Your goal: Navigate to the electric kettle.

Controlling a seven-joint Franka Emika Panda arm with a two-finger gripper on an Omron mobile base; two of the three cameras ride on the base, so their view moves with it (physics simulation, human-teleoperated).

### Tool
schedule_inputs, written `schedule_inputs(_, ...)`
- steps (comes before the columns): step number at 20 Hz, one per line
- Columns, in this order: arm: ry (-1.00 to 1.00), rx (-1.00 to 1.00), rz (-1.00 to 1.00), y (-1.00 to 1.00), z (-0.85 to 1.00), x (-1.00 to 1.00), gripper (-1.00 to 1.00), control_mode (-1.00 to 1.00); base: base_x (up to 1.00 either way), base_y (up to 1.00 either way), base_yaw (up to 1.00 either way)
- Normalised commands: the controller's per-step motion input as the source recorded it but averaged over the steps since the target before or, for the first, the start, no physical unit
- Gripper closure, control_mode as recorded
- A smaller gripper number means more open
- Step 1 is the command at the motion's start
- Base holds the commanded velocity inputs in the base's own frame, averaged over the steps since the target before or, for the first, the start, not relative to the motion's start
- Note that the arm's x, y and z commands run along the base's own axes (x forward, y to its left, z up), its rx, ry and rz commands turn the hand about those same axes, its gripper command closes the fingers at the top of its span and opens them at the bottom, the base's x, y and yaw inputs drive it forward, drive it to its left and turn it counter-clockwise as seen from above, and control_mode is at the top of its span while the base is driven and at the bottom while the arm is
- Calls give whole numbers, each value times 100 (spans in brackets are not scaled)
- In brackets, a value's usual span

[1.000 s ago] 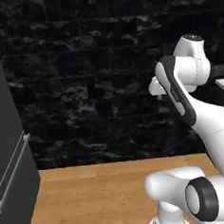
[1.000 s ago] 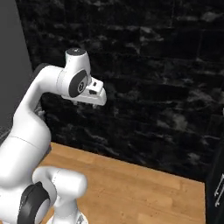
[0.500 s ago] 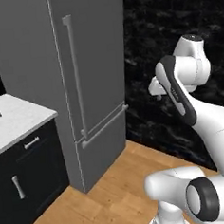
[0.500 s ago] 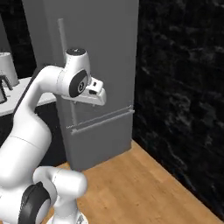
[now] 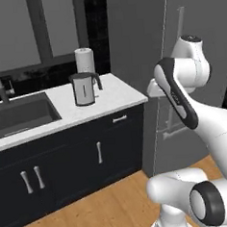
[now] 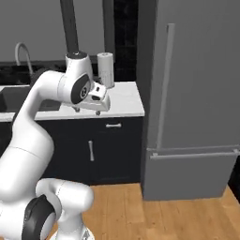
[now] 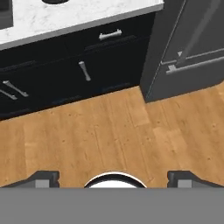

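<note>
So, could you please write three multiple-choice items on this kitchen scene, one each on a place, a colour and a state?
1. Where does the kettle stand?
A. on the floor
B. on the counter, between the sink and the fridge
C. inside the sink

2. What colour is the paper-towel roll?
A. white
B. red
C. black

3. How is the gripper?
A. shut on the kettle
B. shut on a drawer handle
C. open, holding nothing

Answers:
1 B: the left base view shows it on the white top, right of the basin.
2 A: it is white in both base views.
3 C: in the hand view the fingertips stand wide apart over bare floor.
</note>
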Motion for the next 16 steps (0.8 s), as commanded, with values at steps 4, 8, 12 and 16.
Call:
schedule_inputs(4,0,0,0,0,0,0,-100,100,99,3,44)
schedule_inputs(8,0,0,0,0,0,0,-100,100,84,-19,23)
schedule_inputs(12,0,0,0,0,0,0,-100,100,72,-28,10)
schedule_inputs(16,0,0,0,0,0,0,-100,100,78,-29,7)
